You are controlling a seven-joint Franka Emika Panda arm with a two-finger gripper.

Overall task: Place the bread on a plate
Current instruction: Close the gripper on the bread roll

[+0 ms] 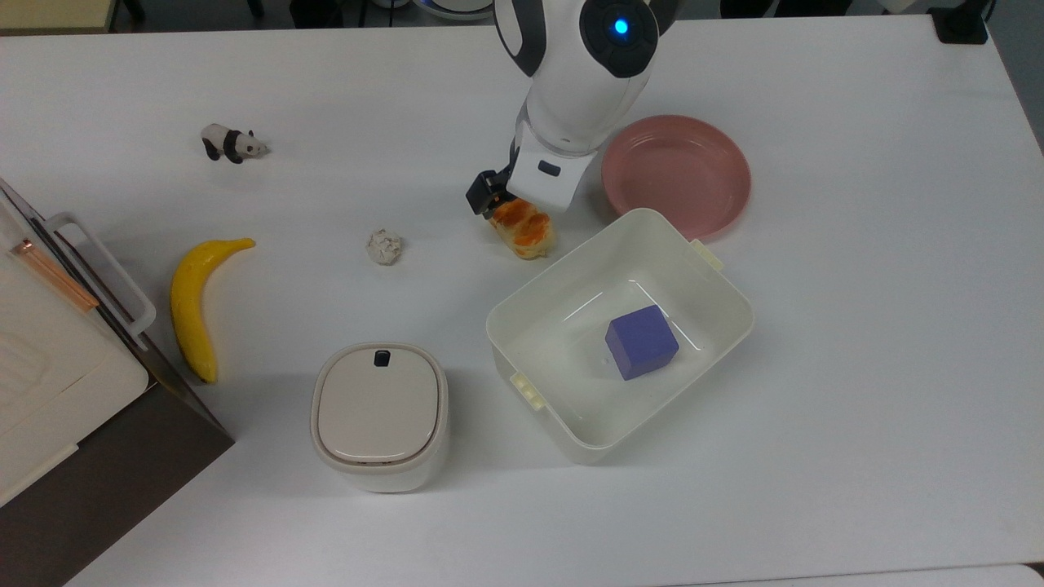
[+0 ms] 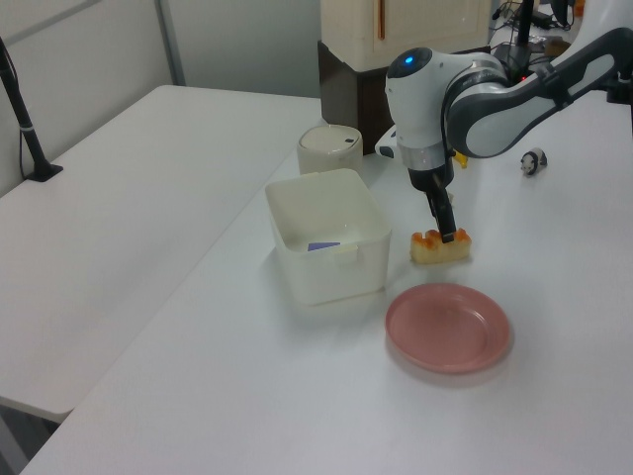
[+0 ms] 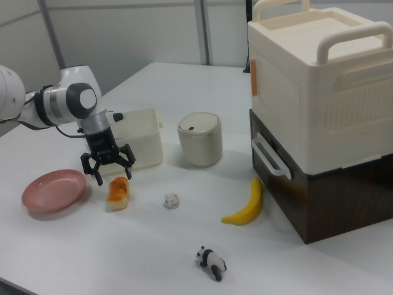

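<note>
The bread [image 1: 528, 231], a small braided bun with an orange-brown crust, lies on the white table between the pink plate [image 1: 689, 175] and the paper ball. My gripper [image 1: 512, 209] is right over the bun's far end, open. In the right view its fingers [image 3: 98, 177] straddle the bread [image 3: 118, 191] just above it. In the left view one finger reaches down onto the bread [image 2: 433, 251], with the plate [image 2: 448, 328] in front of it. The plate [image 3: 52, 189] has nothing on it.
A white tub [image 1: 563, 326] holding a blue cube [image 1: 642, 342] sits close beside the bread and nearly touches the plate's edge. A paper ball [image 1: 384, 246], banana [image 1: 194, 306], toy panda [image 1: 231, 143], lidded white container [image 1: 379, 416] and a large box [image 1: 57, 359] stand on the top view's left.
</note>
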